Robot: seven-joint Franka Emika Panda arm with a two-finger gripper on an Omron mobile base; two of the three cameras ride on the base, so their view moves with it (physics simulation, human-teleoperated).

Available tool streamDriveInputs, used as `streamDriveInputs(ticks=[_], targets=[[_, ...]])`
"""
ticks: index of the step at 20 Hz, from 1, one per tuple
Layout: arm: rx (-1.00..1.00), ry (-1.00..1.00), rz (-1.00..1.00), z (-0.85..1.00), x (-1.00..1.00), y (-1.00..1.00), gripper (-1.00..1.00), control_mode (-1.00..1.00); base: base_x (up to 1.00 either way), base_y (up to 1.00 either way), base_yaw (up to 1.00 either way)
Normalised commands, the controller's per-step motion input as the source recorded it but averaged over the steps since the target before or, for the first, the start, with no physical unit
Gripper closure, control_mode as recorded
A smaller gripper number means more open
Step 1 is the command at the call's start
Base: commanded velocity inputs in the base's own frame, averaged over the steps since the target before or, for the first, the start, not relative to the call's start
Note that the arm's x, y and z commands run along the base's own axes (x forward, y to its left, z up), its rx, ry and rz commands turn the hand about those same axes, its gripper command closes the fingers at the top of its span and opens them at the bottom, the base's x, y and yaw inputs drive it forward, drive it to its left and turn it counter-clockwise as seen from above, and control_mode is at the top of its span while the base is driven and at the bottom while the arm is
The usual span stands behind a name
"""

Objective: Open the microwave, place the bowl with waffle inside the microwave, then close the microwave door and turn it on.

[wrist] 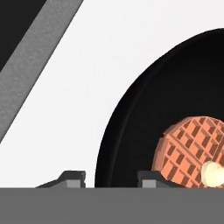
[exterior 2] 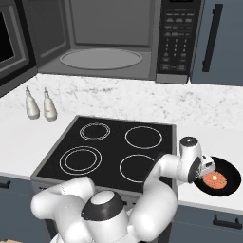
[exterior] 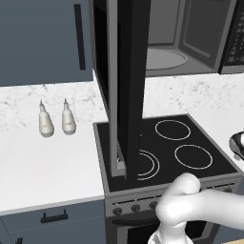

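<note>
Now, taking the cooktop [exterior 2: 111, 148] as the landmark: on the white counter [exterior: 43, 162] to its left stand two pale bottles [exterior: 46, 120] side by side, upright, near the marbled back wall. Above the cooktop hangs the microwave [exterior 2: 111, 35], its grey inside bare to view, with the round turntable plate [exterior 2: 100, 59] lying flat on its floor and the keypad strip [exterior 2: 175, 40] at its right end. The microwave door [exterior: 125, 86] is swung wide open toward the cooktop's left side; in the left base view it stands edge-on as a tall dark slab over the front left ring.

Just right of the cooktop, on the counter, sits the bowl [exterior 2: 227, 176], shallow and black, with a round brown waffle [wrist: 190, 151] lying in it, a pale dab on top. The white arm reaches from below the cooktop's front edge across to that side, and the gripper [wrist: 108, 178] is down at the bowl's near rim. In the hand view one dark fingertip [wrist: 70, 178] sits outside the rim and the other inside it, so the rim lies between the jaws; whether they actually pinch it I cannot tell.
</note>
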Motion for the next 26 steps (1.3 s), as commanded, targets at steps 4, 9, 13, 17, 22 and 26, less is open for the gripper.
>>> streamDriveInputs(ticks=[4,9,13,17,22,26], targets=[[0.00,0.00,0.02,0.08,-0.07,-0.15,1.00,-1.00,0.00,0.00,0.00],[0.00,0.00,0.08,0.68,-0.21,-0.03,1.00,-1.00,0.00,0.00,0.00],[0.00,0.00,0.22,0.95,-0.63,0.00,1.00,-1.00,0.00,0.00,0.00],[-0.01,-0.06,0.33,0.76,-0.89,0.22,1.00,-1.00,0.00,0.00,0.00],[-0.02,-0.10,0.21,0.83,-0.75,0.65,1.00,-1.00,0.00,0.00,0.00],[-0.04,-0.14,0.16,0.86,-0.40,0.90,1.00,-1.00,0.00,0.00,0.00]])
